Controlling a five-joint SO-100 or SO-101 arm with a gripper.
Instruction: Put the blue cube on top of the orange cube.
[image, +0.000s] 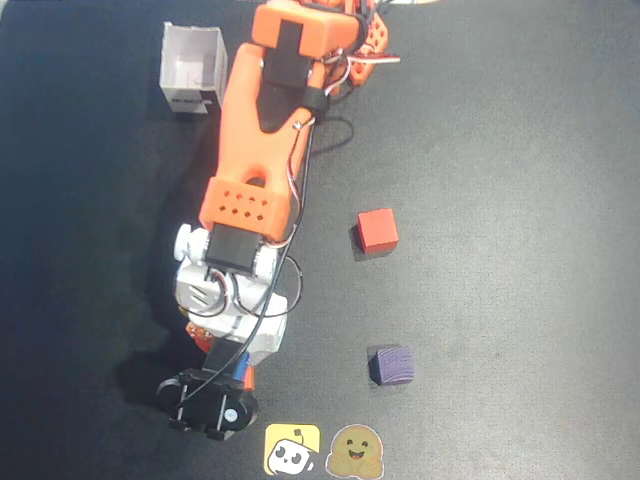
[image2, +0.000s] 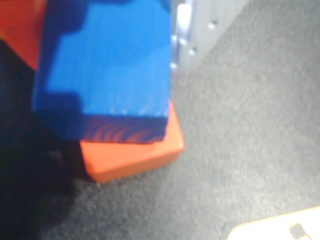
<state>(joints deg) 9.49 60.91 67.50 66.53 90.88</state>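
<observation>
Blue cube (image2: 107, 70) sits over the orange cube (image2: 132, 150) in the wrist view, seemingly resting on it, so the stacking step looks near done, and next the claw (image: 215, 385), which still grips the blue cube, should let go gently.

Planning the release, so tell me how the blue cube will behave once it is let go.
The blue cube shows wood grain, so it is probably rigid and light. Its flat faces should not roll. It overlaps the orange cube askew in the wrist view, so it may tip or slide off.
</observation>
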